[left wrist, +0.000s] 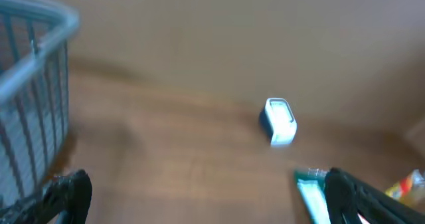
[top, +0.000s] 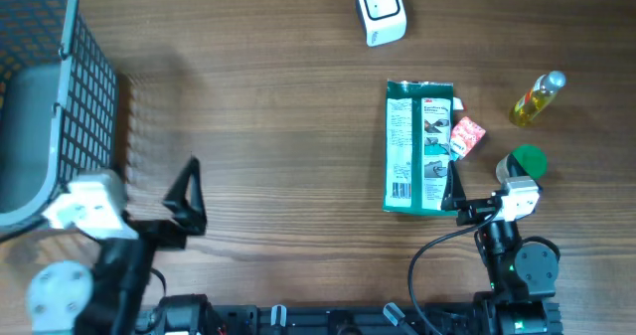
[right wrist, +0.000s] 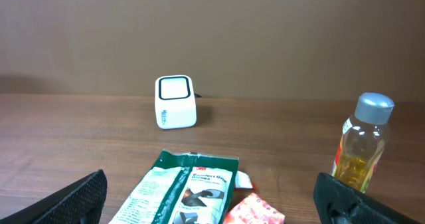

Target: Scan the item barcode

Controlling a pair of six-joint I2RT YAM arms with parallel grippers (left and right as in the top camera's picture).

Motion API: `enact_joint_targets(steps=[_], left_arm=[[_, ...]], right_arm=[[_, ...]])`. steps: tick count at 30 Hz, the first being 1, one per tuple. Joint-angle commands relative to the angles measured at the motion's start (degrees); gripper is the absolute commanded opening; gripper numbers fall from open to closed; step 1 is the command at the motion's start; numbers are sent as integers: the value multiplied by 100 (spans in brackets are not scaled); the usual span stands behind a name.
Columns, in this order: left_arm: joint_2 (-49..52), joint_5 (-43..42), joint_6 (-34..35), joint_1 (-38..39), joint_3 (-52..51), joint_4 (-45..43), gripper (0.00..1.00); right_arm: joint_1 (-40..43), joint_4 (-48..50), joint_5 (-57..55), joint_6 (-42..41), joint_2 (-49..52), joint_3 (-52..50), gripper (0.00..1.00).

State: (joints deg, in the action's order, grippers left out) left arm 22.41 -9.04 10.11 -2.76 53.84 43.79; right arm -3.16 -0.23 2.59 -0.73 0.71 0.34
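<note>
The left gripper (left wrist: 207, 177) gapes wide and empty, right of the basket (top: 89, 96). The right gripper (right wrist: 209, 179) is spread wide too, empty, at the near end of the packet (top: 418, 146), with the scanner (top: 381, 10) beyond.

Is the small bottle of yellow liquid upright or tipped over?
Upright: in the right wrist view the clear bottle of yellow liquid stands vertical on the wooden table, grey cap on top.

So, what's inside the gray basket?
Only bare gray floor shows inside the basket; no items visible. Its left side runs off frame, and the left arm covers the near corner.
</note>
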Motion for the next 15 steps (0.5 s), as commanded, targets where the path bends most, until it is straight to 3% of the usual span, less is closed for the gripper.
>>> enact_joint_targets(steps=[1, 5, 11, 15], left_arm=[[-813, -160, -72, -48, -1019, 61, 100], [-1663, -160, -72, -57, -2022, -1244, 100], [-2221, -162, -72, -61, -3534, -5171, 100], [-2221, 149, -72, -61, -4428, -7156, 100]], right_arm=[[24, 26, 72, 70, -50, -4, 100], [24, 26, 72, 68, -50, -4, 100], [24, 28, 72, 68, -50, -4, 100], [24, 28, 72, 70, -50, -4, 100]])
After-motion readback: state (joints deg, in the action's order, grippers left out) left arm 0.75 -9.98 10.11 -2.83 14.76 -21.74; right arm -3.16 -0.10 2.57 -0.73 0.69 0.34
